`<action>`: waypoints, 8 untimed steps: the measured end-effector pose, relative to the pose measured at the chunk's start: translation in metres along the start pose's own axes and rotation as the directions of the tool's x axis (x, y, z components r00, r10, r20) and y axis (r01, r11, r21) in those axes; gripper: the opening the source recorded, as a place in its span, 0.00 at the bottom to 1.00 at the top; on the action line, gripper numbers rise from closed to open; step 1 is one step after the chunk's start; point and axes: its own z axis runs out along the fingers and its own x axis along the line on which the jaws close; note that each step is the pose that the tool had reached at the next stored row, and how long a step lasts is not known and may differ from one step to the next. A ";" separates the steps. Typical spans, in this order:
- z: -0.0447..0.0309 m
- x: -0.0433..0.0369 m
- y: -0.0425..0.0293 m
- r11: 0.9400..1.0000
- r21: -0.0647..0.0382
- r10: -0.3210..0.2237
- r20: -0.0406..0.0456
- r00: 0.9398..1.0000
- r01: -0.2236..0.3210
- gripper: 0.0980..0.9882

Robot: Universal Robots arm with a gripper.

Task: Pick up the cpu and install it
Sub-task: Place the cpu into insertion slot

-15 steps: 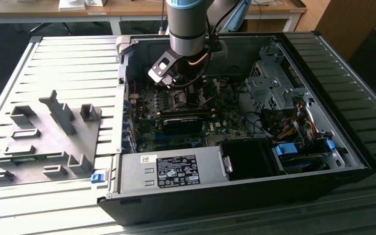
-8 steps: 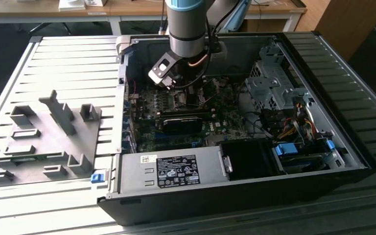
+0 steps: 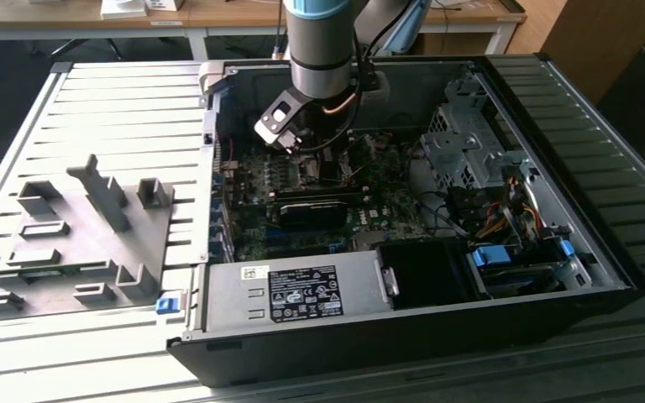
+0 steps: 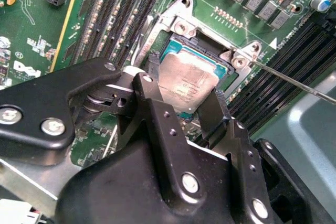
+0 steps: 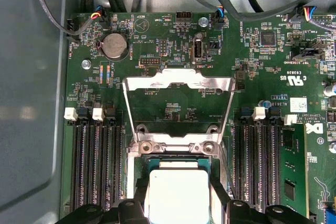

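Note:
The cpu [image 4: 189, 80], a flat square chip with a silver-grey top, lies level at the open motherboard socket [image 4: 181, 27]. In the first wrist view the cpu [image 5: 176, 195] shows pale, just below the socket's metal frame. My gripper [image 4: 185, 86] straddles it, and the black fingers [image 4: 152, 93] press against two opposite edges of the chip. The socket's load plate [image 5: 178, 81] is swung up and open. In the exterior view my arm [image 3: 320, 75] reaches down into the computer case [image 3: 547, 168], over the board's middle.
Memory slots [image 5: 97, 166] flank the socket on both sides. A thin latch lever [image 4: 294, 80] juts out beside it. A power supply [image 3: 289, 290], a drive cage [image 3: 469, 143] and cables crowd the case. A grey plastic fixture [image 3: 76, 235] lies on the table at the exterior view's left.

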 end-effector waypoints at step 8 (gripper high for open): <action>0.0001 0.0000 0.0000 1.000 0.000 0.000 0.000 1.000 0.000 0.58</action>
